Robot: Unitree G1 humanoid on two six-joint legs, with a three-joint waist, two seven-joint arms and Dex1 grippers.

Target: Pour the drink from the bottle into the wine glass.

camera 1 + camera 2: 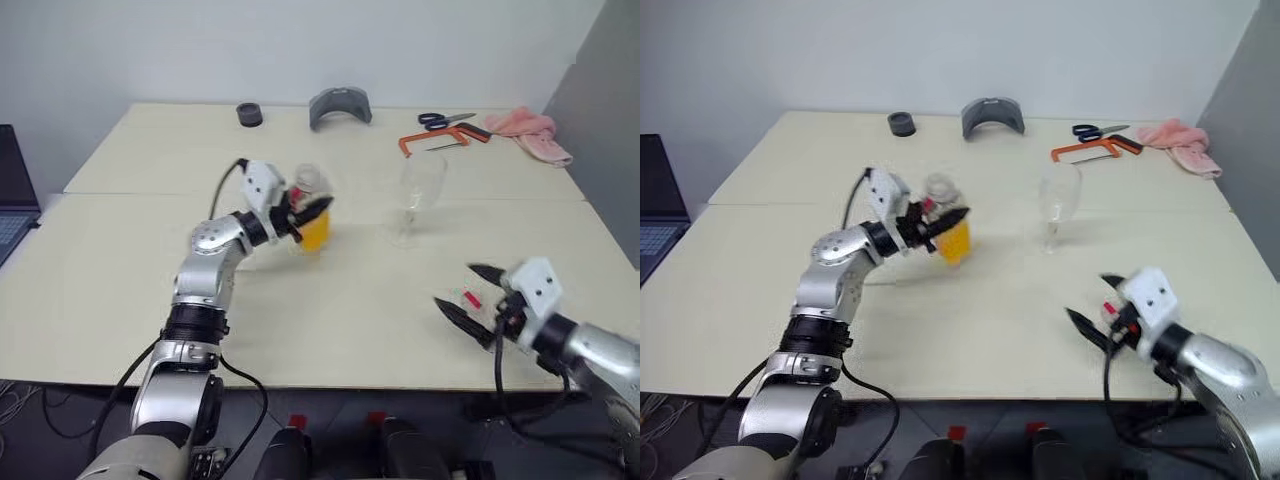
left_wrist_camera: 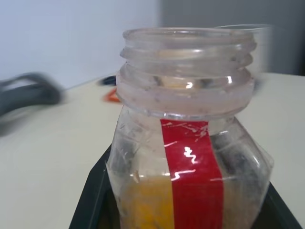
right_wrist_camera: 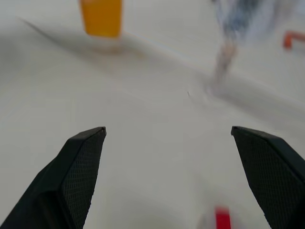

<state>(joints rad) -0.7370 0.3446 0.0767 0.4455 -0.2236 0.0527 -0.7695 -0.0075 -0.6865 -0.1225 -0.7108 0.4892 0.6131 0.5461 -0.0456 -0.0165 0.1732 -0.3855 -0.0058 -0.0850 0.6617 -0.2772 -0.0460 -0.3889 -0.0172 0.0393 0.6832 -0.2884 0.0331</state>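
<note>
Nearest, low over the table's (image 1: 90, 330) front edge on the right, the right gripper (image 1: 470, 288) is seen with its fingers spread wide and nothing held between them; a small red-and-white cap (image 1: 470, 298) lies on the table just beneath them. Bare tabletop runs from there to the glass (image 1: 418, 195), which stands upright near the middle, well apart from that gripper, and looks empty.

Left of the glass, with a clear gap between them, the bottle (image 2: 188, 138) is pinched by the left gripper (image 1: 305, 212), its black fingers pressed against both sides of the body. The bottle is held upright and uncapped, its threaded mouth open. A red strip (image 2: 193, 186) runs down its side; no writing can be read on it. The drink (image 1: 314, 233) fills only the lower part.

Along the far edge lie a black ring (image 1: 249, 114), a grey curved piece (image 1: 340, 107), blue-handled scissors (image 1: 445, 119), an orange-framed saw (image 1: 440, 141) and a pink cloth (image 1: 535, 132). A laptop (image 1: 15, 200) is seen past the table's left edge.
</note>
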